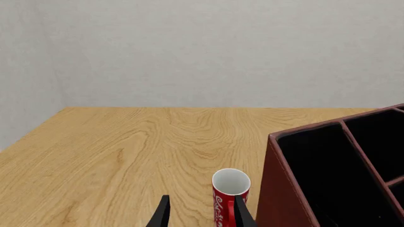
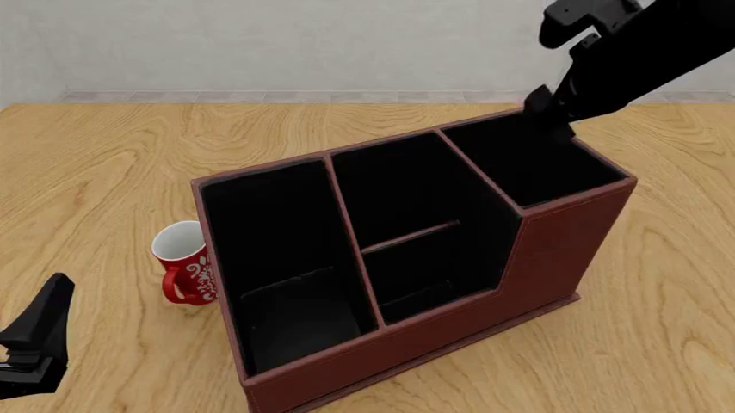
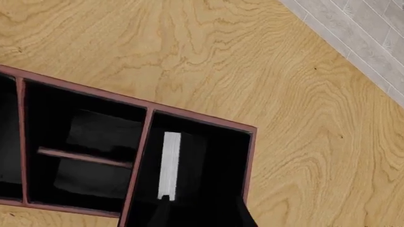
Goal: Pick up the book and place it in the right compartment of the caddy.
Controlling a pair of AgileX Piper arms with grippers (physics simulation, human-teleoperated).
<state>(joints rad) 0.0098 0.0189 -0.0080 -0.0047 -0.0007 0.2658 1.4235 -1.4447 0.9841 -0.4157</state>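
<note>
The reddish-brown caddy [image 2: 460,331] stands mid-table. In the right wrist view the book's white page edge [image 3: 170,163] shows on end inside the narrow right compartment [image 3: 215,156], close to its dividing wall. The black covers blend into the black interior. In the front view the book is hidden in that compartment [image 2: 522,163]. My right gripper [image 3: 200,218] hovers just above the compartment [image 2: 552,112], fingers spread wide and apart from the book. My left gripper [image 1: 202,215] is open and empty, low at the near left [image 2: 40,335].
A red mug [image 2: 184,262] with a white inside stands upright just left of the caddy, right in front of my left gripper [image 1: 230,198]. The caddy's left wall [image 1: 277,189] is close beside it. A grey wall runs behind the table's far edge.
</note>
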